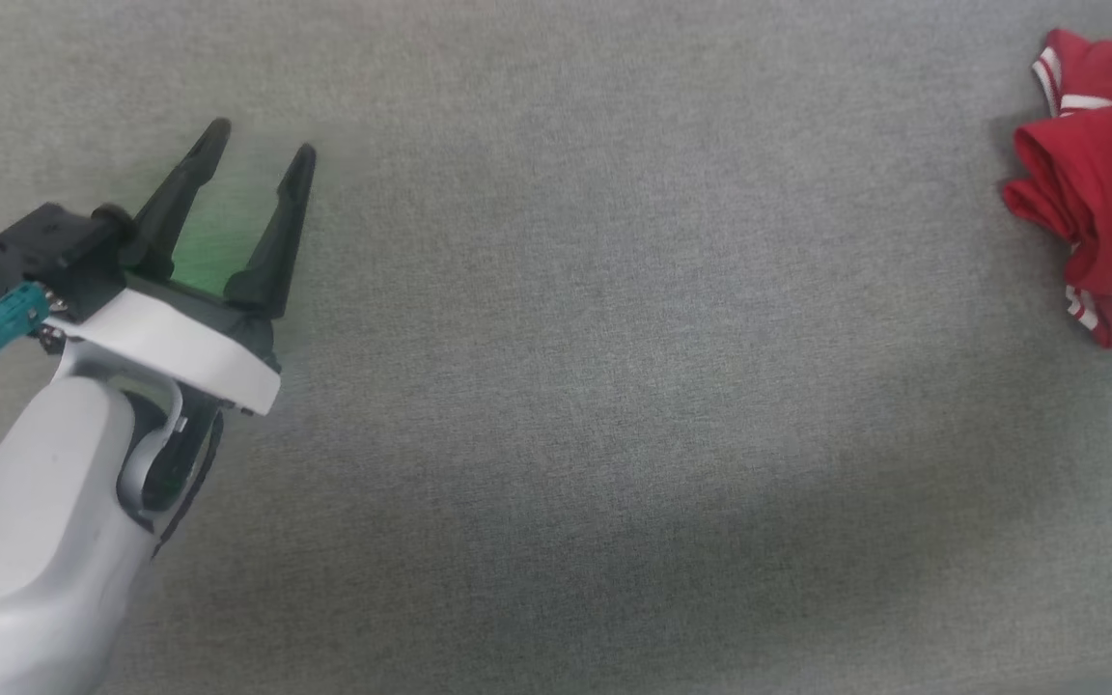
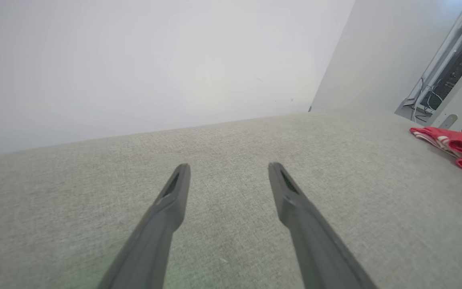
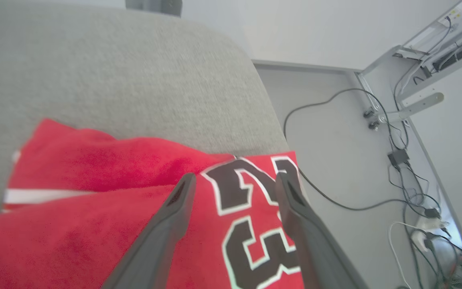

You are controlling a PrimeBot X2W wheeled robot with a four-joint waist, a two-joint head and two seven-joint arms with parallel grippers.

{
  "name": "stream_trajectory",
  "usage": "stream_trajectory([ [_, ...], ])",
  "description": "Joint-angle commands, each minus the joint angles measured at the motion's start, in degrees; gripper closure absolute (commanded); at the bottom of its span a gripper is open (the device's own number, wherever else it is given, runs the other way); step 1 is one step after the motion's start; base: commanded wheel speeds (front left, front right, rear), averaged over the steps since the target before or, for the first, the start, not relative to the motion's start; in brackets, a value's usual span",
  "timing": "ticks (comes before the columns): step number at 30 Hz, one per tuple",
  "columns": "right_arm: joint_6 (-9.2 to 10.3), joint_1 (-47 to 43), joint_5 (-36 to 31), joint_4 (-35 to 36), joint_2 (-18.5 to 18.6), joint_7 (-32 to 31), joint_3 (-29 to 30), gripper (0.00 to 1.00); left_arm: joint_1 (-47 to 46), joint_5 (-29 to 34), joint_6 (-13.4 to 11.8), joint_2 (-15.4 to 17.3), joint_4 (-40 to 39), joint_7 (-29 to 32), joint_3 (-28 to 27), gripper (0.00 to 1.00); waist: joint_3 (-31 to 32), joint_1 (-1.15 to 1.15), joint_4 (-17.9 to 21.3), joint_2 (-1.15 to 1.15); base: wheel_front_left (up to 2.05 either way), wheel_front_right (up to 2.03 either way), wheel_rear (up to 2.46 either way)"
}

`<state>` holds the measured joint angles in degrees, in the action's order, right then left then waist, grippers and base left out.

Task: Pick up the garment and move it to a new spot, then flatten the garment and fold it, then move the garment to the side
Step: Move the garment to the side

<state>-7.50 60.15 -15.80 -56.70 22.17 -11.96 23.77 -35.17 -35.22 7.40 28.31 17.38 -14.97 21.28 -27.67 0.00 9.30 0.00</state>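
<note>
The garment point(image 1: 1101, 212), a red shirt with white striped trim, lies crumpled at the far right edge of the grey fabric surface point(image 1: 614, 386). In the left wrist view the garment point(image 2: 459, 146) shows as a low red heap at the right. My left gripper point(image 1: 262, 145) hovers open over bare fabric at the left, far from the shirt; its fingers point(image 2: 175, 192) stand apart with nothing between them. My right gripper point(image 3: 233, 178) is open just above the garment point(image 3: 94, 200), its fingers spread over the dark white-outlined characters point(image 3: 251, 216), gripping nothing.
The surface's rounded right edge point(image 3: 267, 116) drops to a pale floor with black cables point(image 3: 335, 152) and a power strip. A pale wall point(image 2: 134, 60) rises beyond the far edge. A metal frame with wiring point(image 2: 443, 80) stands at the right.
</note>
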Motion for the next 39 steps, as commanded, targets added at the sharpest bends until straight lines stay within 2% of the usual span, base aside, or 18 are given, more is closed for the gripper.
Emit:
stream_trajectory([
  [1,0.01,0.6,0.44,-0.11,-0.3,0.96,0.19,0.0,0.94,0.19,0.09,-0.02,-0.08,-0.23,-0.47,0.0,0.95,0.0,-0.23,0.0,0.0,0.0,0.0],
  [10,0.01,-0.06,5.37,-1.64,-3.88,9.03,-3.7,0.0,6.39,2.23,0.09,-1.2,0.57,-0.24,-5.12,0.0,6.96,0.0,-2.74,0.0,0.0,0.0,0.0],
  [24,0.0,-11.44,17.43,-1.31,-8.68,22.33,-18.76,0.0,19.81,4.42,0.09,-2.77,-0.97,-0.24,-13.13,0.0,19.96,0.0,-7.82,0.0,0.0,0.0,0.0],
  [31,0.01,-19.66,22.53,2.15,-9.65,24.65,-24.08,0.0,27.07,4.12,0.09,-2.49,-3.1,-0.23,-16.24,0.0,24.71,0.0,-9.74,0.0,0.0,0.0,0.0],
  [39,0.0,-28.38,25.97,8.0,-10.53,25.97,-26.7,0.0,33.56,5.67,0.09,-3.53,-5.79,-0.24,-21.81,0.0,27.92,0.0,-10.71,0.0,0.0,0.0,0.0],
])
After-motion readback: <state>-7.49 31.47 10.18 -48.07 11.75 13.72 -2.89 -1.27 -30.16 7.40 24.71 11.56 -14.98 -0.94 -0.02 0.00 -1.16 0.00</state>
